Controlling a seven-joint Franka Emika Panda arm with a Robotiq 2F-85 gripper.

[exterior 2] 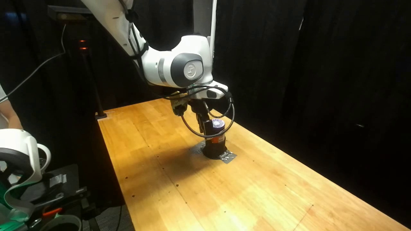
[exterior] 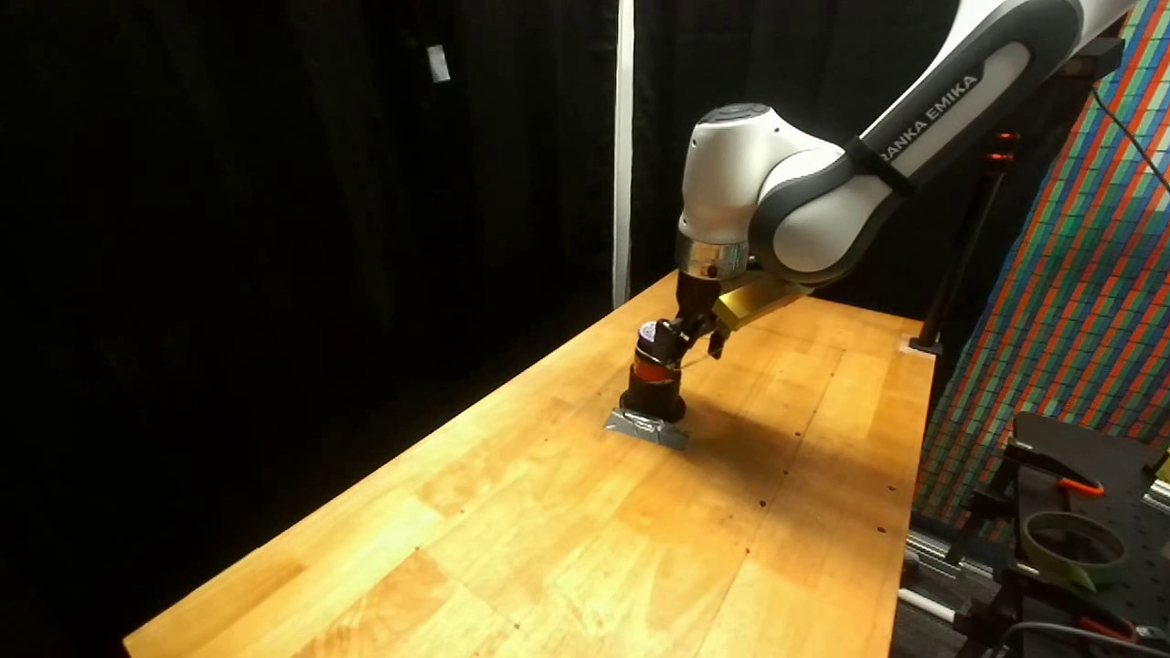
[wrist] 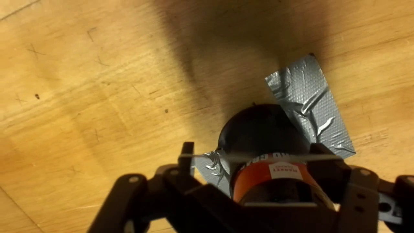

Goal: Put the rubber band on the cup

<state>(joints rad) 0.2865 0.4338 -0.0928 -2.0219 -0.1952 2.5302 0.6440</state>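
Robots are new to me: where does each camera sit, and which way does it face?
Wrist view: mounted on the arm, facing down at the cup and rubber band; gripper along the bottom.
In an exterior view: apart from the arm, looking down over the table; the arm slants in from upper right.
In an exterior view: likewise, the arm slanting in from upper left, someone's forearm at the left edge.
Both exterior views share the arm, gripper, cup and table.
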